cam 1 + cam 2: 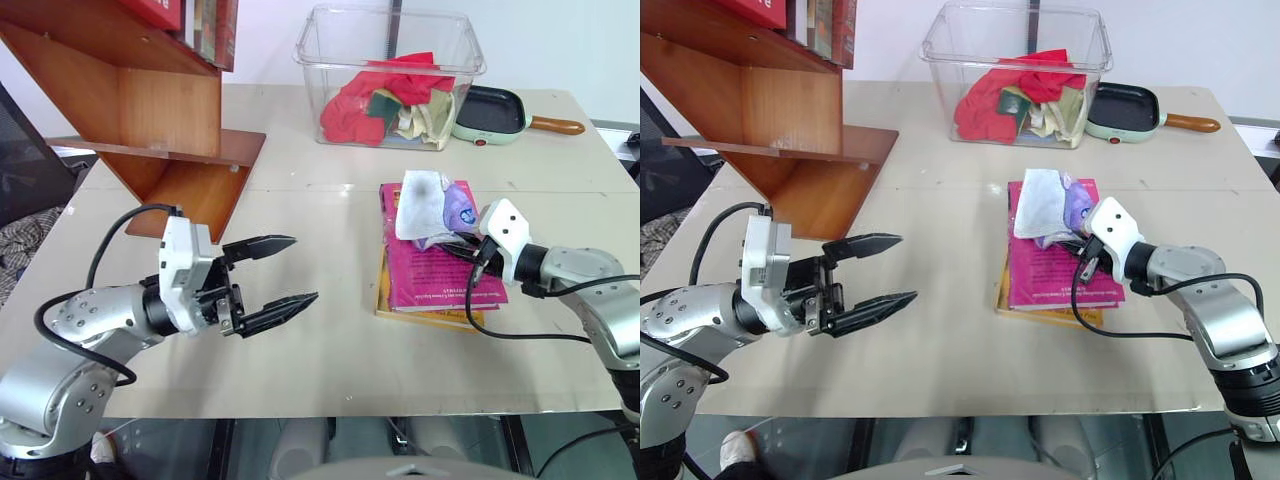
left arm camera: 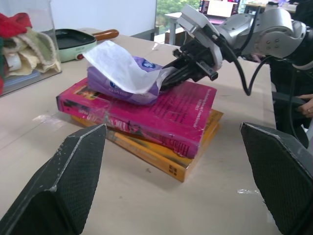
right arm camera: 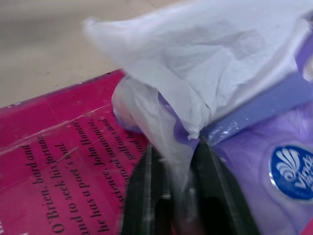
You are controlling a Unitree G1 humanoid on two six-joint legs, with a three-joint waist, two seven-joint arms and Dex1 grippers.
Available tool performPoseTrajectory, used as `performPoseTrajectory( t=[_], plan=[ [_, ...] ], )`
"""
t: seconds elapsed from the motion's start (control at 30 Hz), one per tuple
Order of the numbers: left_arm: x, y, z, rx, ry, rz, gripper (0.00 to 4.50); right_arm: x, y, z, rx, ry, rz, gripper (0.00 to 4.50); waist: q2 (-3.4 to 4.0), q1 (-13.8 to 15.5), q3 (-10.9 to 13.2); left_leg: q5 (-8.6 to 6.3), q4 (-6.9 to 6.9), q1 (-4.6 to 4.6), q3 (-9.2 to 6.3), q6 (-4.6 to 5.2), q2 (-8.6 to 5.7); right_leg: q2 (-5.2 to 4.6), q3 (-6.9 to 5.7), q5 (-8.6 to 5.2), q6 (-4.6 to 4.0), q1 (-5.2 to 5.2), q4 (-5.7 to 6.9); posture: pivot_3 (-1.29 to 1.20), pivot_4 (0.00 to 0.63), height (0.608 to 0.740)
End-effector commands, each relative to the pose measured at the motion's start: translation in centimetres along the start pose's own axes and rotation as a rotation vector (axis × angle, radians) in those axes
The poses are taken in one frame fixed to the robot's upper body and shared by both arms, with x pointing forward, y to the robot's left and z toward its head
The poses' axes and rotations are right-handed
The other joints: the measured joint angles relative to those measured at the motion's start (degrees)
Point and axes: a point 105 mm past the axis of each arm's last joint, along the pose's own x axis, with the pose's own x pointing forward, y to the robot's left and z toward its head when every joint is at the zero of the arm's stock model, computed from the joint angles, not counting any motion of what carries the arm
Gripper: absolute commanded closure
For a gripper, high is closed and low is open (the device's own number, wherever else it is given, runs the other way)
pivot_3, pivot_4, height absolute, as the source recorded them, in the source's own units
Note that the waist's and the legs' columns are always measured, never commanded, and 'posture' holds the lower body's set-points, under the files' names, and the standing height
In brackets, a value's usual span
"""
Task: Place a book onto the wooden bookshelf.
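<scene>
Pink book (image 1: 440, 268) flat on desk (image 1: 330, 350), stacked on yellow book (image 1: 425, 312), right of centre. Purple tissue pack (image 1: 452, 210) lying on pink book's far end, white tissue (image 1: 420, 203) sticking up from it. Right claw (image 1: 466, 250) pinched narrow on clear wrapper edge of tissue pack, just above pink cover; black fingers (image 3: 146, 196) close together around plastic in right wrist view. Left claw (image 1: 282, 272) spread wide, holding nothing, hovering over bare desk, well apart from books, pointing toward them. Wooden bookshelf (image 1: 150, 110) at far left of desk, lower ledge bare, red books (image 1: 205, 25) on upper shelf. Clear plastic bin (image 1: 390, 80) with red cloth (image 1: 365, 105) and rags at far centre. Small green pan (image 1: 492, 113) with wooden handle just beside bin, on its right.
</scene>
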Motion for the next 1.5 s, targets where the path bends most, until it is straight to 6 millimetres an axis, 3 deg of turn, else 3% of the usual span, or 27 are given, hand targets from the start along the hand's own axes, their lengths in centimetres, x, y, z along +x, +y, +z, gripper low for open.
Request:
performPoseTrajectory(
  t=[0.03, 0.13, 0.27, 0.37, 0.47, 0.53, 0.63, 0.77, 0.8, 0.9, 1.0, 1.2, 1.33, 1.5],
  plan=[
    [0.7, -1.0, 1.3, 0.049, -0.052, -0.08, 0.0, -2.6, -3.6, 2.5, -0.024, -0.084, -0.161, 4.47, 0.02, 0.1, 0.0, 0.0, 0.0, -0.01, 0.0, 0.0, -0.01, 0.0, 0.0, 0.01, 0.01, 0.0, 0.0, 0.0, 0.15, 0.74],
    [1.3, -1.1, 2.0, 0.054, -0.091, -0.114, 0.0, -5.9, -7.1, 2.3, -0.021, -0.056, -0.337, 4.47, 0.04, 0.5, 0.0, 0.0, 0.01, -0.06, 0.01, 0.0, -0.06, -0.04, -0.01, 0.03, 0.05, -0.01, -0.01, 0.0, 0.15, 0.74],
    [2.6, -1.4, 3.0, 0.071, -0.146, -0.16, 0.0, -10.6, -10.3, -1.2, -0.005, 0.127, -0.551, 4.47, 0.04, 0.9, 0.0, 0.0, 0.0, -0.1, 0.11, 0.0, -0.09, -0.04, -0.06, 0.03, 0.05, 0.0, -0.05, 0.0, 0.15, 0.74],
    [3.7, -1.4, 3.7, 0.078, -0.197, -0.182, 0.0, -11.7, -11.3, -4.4, 0.063, 0.23, -0.612, 4.47, 0.02, 1.0, 0.0, 0.0, -0.02, -0.09, 0.14, 0.0, -0.08, -0.01, -0.1, 0.03, 0.04, 0.01, -0.04, 0.0, 0.15, 0.74],
    [4.5, -1.6, 4.1, 0.084, -0.232, -0.222, 0.0, -11.0, -11.2, -7.4, 0.111, 0.289, -0.582, 4.47, 0.05, 0.2, 0.0, 0.0, -0.02, -0.03, 0.32, 0.01, -0.08, -0.01, 0.07, 0.04, 0.04, 0.01, -0.02, 0.0, 0.15, 0.74],
    [4.9, -1.6, 4.3, 0.085, -0.248, -0.242, 0.0, -10.8, -11.2, -8.9, 0.146, 0.314, -0.57, 3.77, 0.05, -0.5, 0.0, 0.0, -0.02, 0.02, 0.39, 0.01, -0.07, 0.02, 0.15, 0.04, 0.05, 0.02, -0.01, 0.0, 0.15, 0.74],
    [5.1, -1.5, 4.3, 0.082, -0.253, -0.251, 0.0, -11.4, -11.3, -9.1, 0.134, 0.333, -0.564, 2.61, 0.11, -0.4, 0.0, 0.01, -0.02, 0.08, 0.45, 0.01, -0.06, 0.07, 0.25, 0.05, 0.05, 0.03, 0.04, 0.0, 0.15, 0.74],
    [5.0, -1.2, 3.6, 0.06, -0.242, -0.236, 0.0, -12.9, -10.3, -6.4, 0.13, 0.301, -0.497, 0.57, 0.2, -0.1, 0.0, 0.0, -0.02, 0.03, 0.4, 0.01, -0.05, 0.08, 0.22, 0.04, 0.06, 0.0, 0.03, 0.0, 0.15, 0.74],
    [4.8, -0.9, 2.9, 0.054, -0.218, -0.215, 0.0, -12.9, -9.9, -4.5, 0.168, 0.244, -0.463, 0.27, 0.17, 0.0, 0.0, 0.0, -0.02, 0.01, 0.39, 0.01, -0.05, 0.07, 0.21, 0.04, 0.06, 0.0, 0.02, 0.0, 0.15, 0.74],
    [4.0, -0.1, 0.7, 0.044, -0.14, -0.164, 0.0, -11.9, -8.8, -0.9, 0.186, 0.147, -0.379, 0.27, 0.21, -0.5, 0.1, 0.0, -0.03, 0.06, 0.27, 0.02, -0.02, 0.08, 0.33, 0.04, 0.07, 0.0, 0.0, 0.0, 0.15, 0.74],
    [3.5, 0.4, -0.1, 0.036, -0.12, -0.126, 0.0, -9.9, -8.3, -0.5, 0.2, 0.135, -0.346, 1.45, 0.13, -0.4, 0.1, -0.01, -0.04, 0.12, 0.27, 0.02, 0.04, 0.2, 0.35, 0.04, 0.07, 0.0, 0.01, 0.0, 0.15, 0.74],
    [1.8, 1.1, -0.7, 0.033, -0.068, -0.031, 0.0, -5.9, -6.8, -2.7, 0.213, 0.203, -0.293, 4.41, 0.02, 0.1, 0.0, 0.0, 0.02, 0.01, 0.37, 0.02, 0.02, 0.11, 0.18, -0.06, -0.11, 0.0, 0.01, 0.0, 0.15, 0.74],
    [1.1, 0.5, -1.2, 0.025, -0.04, 0.005, 0.0, -4.7, -6.5, -3.5, 0.211, 0.232, -0.266, 4.47, 0.05, 0.0, 0.0, -0.02, 0.01, -0.09, 0.22, 0.04, 0.01, -0.01, 0.25, 0.04, 0.07, -0.11, -0.02, 0.0, 0.15, 0.74],
    [0.6, 0.3, -1.8, 0.021, -0.008, 0.058, 0.0, -3.5, -5.6, -2.8, 0.207, 0.207, -0.198, 4.47, 0.06, 0.0, 0.0, -0.04, -0.02, -0.09, 0.11, 0.07, 0.01, -0.01, 0.19, 0.03, 0.07, -0.11, -0.06, 0.0, 0.15, 0.74]
  ],
)
